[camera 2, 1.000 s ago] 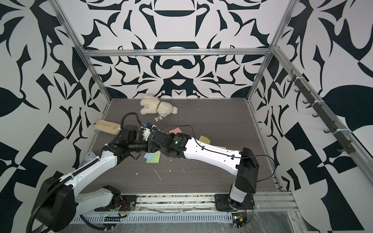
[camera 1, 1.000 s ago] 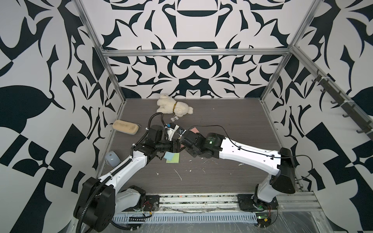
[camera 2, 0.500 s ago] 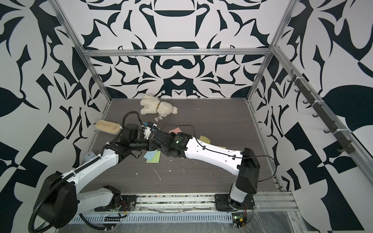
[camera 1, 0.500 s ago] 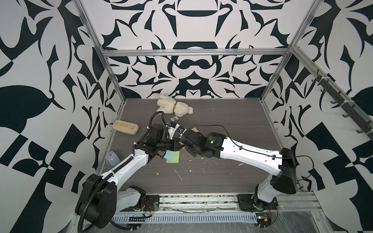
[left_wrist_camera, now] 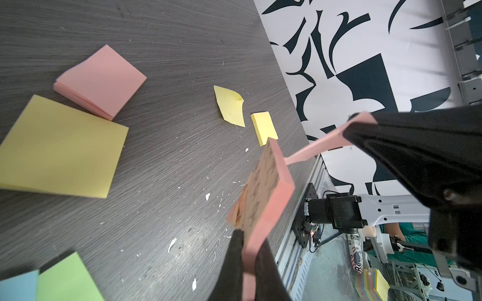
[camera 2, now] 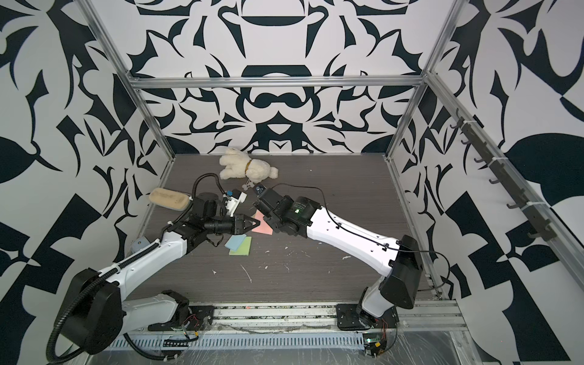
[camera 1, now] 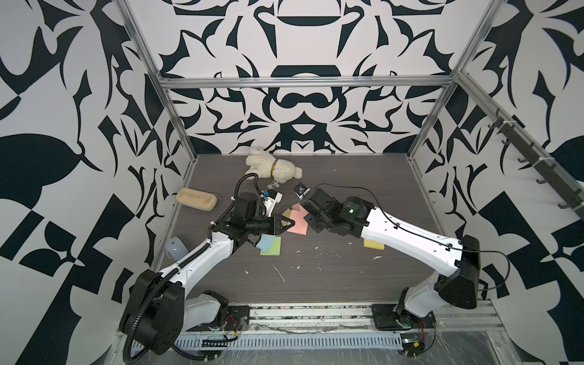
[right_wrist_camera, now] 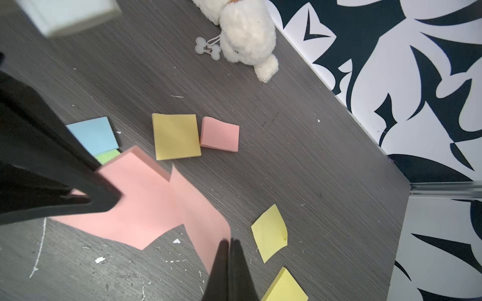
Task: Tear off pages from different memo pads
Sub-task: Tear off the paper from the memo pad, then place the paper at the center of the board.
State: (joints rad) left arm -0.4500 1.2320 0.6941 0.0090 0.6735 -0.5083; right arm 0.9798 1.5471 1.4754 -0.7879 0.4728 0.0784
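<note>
Above the bench (camera 1: 316,278), the left gripper (left_wrist_camera: 250,242) is clamped on a pink memo pad (left_wrist_camera: 273,192); the right gripper (right_wrist_camera: 229,246) pinches its top pink page (right_wrist_camera: 200,216), peeled partly away.

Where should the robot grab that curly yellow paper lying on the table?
Pinch the loose yellow page at its creased, curled corner, coming down from above on that corner's side. The rest lies flat on the table, likely leaving nothing to pinch; the lifted corner offers an edge.
</note>
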